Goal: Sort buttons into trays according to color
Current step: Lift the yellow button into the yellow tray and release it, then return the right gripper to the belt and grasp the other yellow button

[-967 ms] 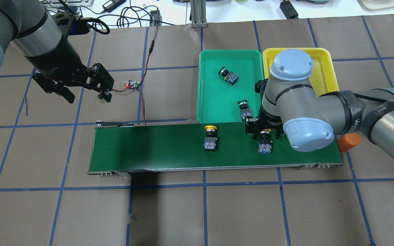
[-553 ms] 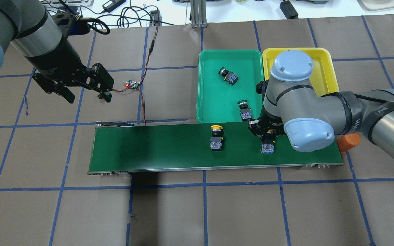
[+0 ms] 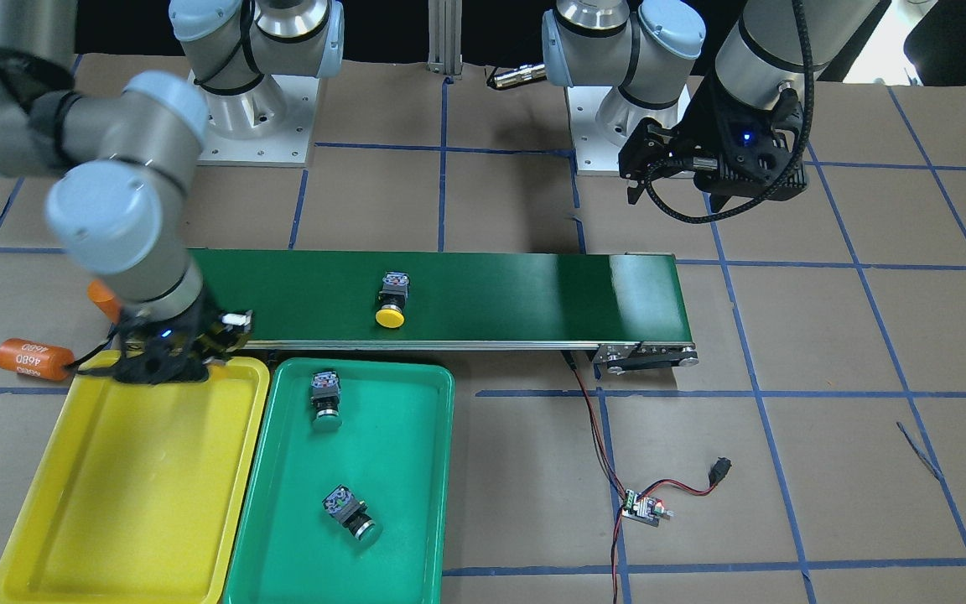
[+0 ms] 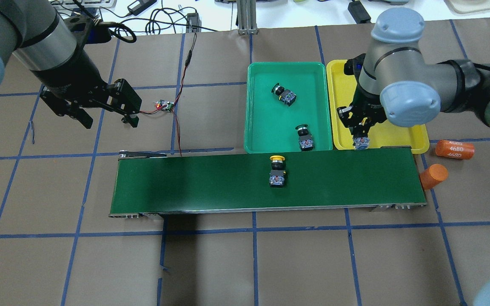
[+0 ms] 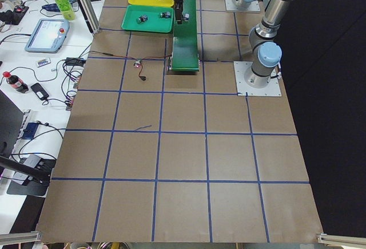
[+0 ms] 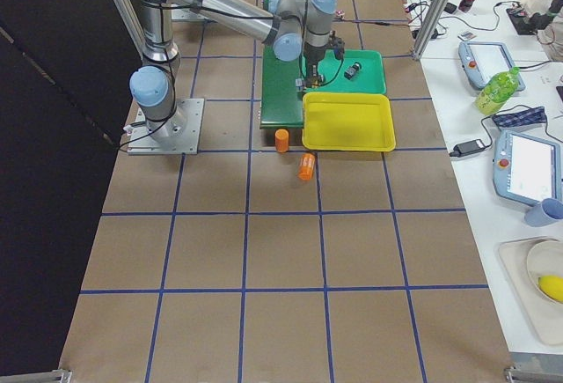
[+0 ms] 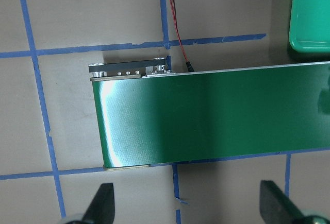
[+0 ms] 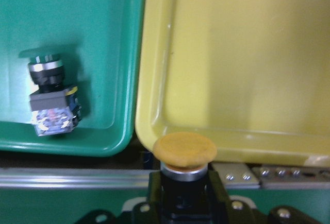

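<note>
My right gripper (image 4: pixel 360 129) is shut on a yellow button (image 8: pixel 184 149) and holds it over the near rim of the yellow tray (image 4: pixel 398 137), cap toward the tray. A second yellow button (image 4: pixel 277 170) lies on the dark green conveyor belt (image 4: pixel 194 182). Two green buttons (image 4: pixel 284 93) (image 4: pixel 304 137) lie in the teal-green tray (image 4: pixel 270 123). My left gripper (image 4: pixel 106 117) hangs open and holds nothing, over the belt's left end; the left wrist view shows the belt's end (image 7: pixel 154 121) below it.
Two orange cylinders marked 4680 (image 4: pixel 454 149) (image 4: pixel 433 176) sit on the table off the belt's right end. A small circuit board (image 4: pixel 164 105) with red and black wires lies between the left gripper and the trays.
My right gripper shut on the yellow button on the belt, lifted it and carried it to the yellow tray's near rim. The other yellow button rode rightward along the belt. The left arm stayed still.
</note>
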`<state>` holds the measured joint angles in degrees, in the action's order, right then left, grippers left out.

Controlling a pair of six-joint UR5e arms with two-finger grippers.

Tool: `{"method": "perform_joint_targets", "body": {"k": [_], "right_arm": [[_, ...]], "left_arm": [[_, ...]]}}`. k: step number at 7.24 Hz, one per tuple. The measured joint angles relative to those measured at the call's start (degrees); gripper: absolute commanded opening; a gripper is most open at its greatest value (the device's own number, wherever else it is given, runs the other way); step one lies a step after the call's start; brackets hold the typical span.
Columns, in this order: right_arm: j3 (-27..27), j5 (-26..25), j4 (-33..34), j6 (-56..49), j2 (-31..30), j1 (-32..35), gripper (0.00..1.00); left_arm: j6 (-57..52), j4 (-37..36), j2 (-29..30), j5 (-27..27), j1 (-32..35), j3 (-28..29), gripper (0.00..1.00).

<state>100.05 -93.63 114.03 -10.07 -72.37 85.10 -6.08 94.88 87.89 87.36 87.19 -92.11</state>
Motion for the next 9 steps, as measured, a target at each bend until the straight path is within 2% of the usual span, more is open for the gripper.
{"method": "perform_joint_targets", "body": {"k": [1,3,4,6,7,9], "right_arm": [[-5.42,-0.52,-0.84,-5.53,4.60,-3.32,0.18],[-12.17,-2.16,-2.72,-10.44,10.20,-5.72,0.70],[-13.07,-2.34,-3.36,-11.01,11.02,-5.95,0.74],[-13.36,-2.11,-6.29,-10.59,10.93,-5.87,0.75],[-13.04,-1.60,-8.49,-9.15,9.79,-5.53,0.76],[-9.28,0.70,-11.87,-2.66,3.75,-2.81,0.76]], "left_arm": [[0.01,0.00,0.00,0.00,0.00,0.00,1.00],[0.01,0.02,0.00,0.00,0.00,0.00,1.00],[0.01,0.02,0.00,0.02,0.00,0.00,1.00],[0.01,-0.04,-0.01,0.02,0.00,0.00,1.00],[0.01,-0.03,-0.01,0.01,0.00,0.00,1.00],[0.01,-0.03,0.00,0.00,0.00,0.00,1.00]]}}
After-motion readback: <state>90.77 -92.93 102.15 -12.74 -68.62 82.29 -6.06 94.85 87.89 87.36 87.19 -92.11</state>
